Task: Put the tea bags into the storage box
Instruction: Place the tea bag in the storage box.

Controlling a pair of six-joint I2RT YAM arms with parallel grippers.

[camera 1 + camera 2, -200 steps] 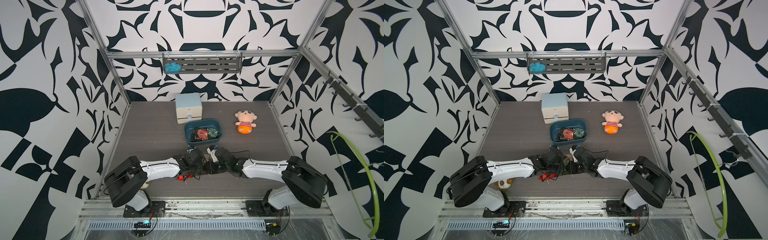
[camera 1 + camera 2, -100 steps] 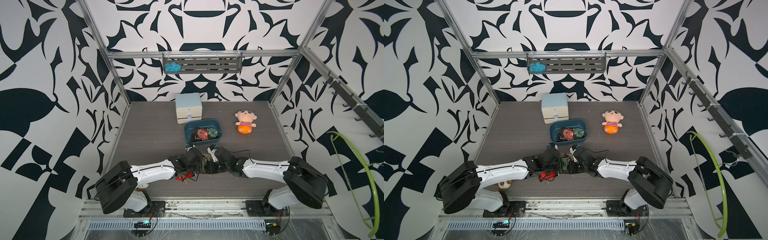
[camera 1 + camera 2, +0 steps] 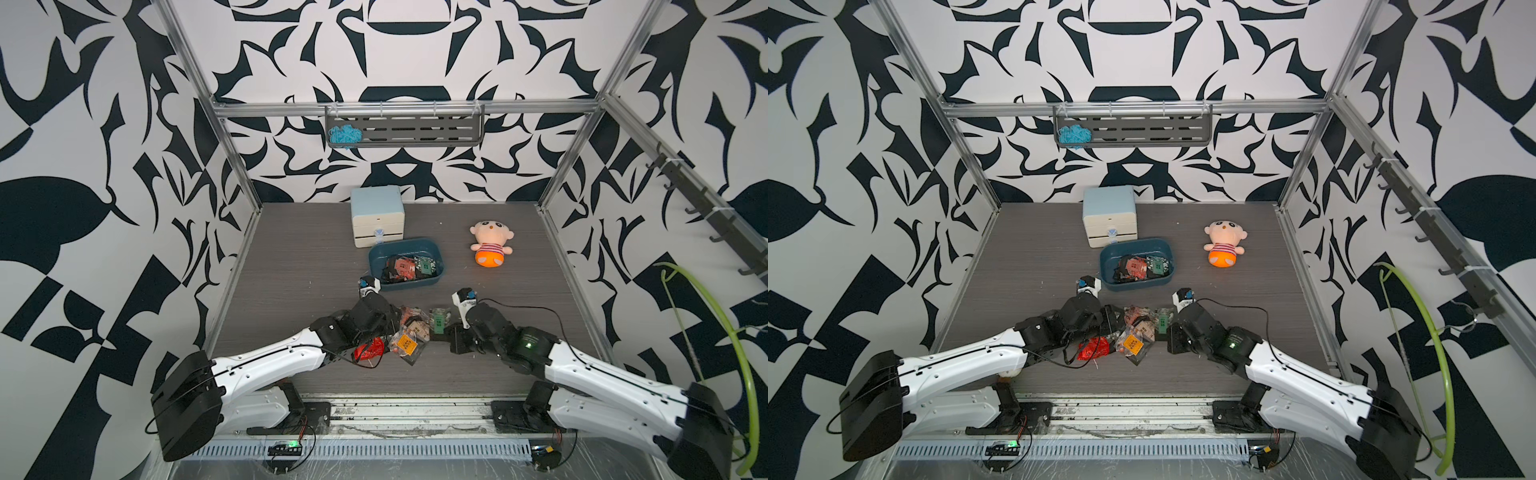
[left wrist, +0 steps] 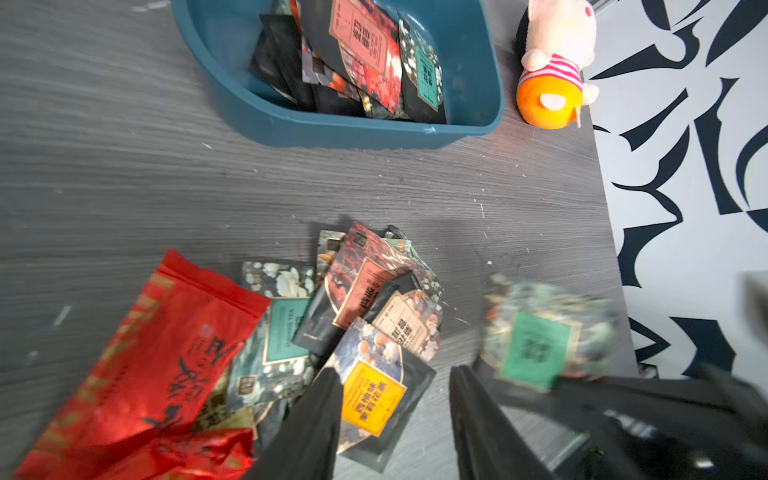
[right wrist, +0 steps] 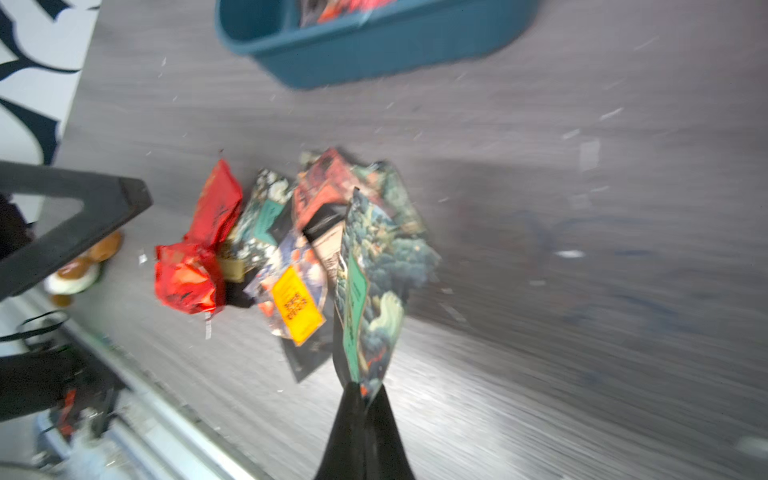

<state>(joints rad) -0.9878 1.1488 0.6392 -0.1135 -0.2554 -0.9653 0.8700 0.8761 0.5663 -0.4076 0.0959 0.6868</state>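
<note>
Right claw [image 5: 360,390] is clamped on the corner of a green-labelled sachet [image 5: 374,291], which stands on edge out of the closed jaws and looks raised off the surface [image 3: 291,270]. In a top view the green-labelled sachet [image 3: 439,322] shows at lower centre of the frame, at the right edge of the loose pile [image 3: 409,336] and well short of the storage box [image 3: 405,242]. Left claw [image 4: 395,372] is spread open and empty. Its jaws stand apart over an orange-labelled sachet [image 4: 372,397] without pinching it.

In both top views the storage box lies at the centre of the frame, just below the drawer cabinet [image 3: 377,216] and to the left of the plush doll [image 3: 491,245]. Several tea bags [image 3: 405,268] are inside it already, overlapping: one with a coral-red label, one with a teal label, and dark ones beneath.

The pile lies on the surface below the box, between the two arms. It holds at least half a dozen sachets. Among them are a large crumpled red sachet [image 3: 368,351] at its left, floral ones with teal, tan and coral labels, and the orange-labelled one.

I judge the task about midway at best. One bag is in the grip but not yet carried over, and the whole heap is left to move, likely one bag at a time.
</note>
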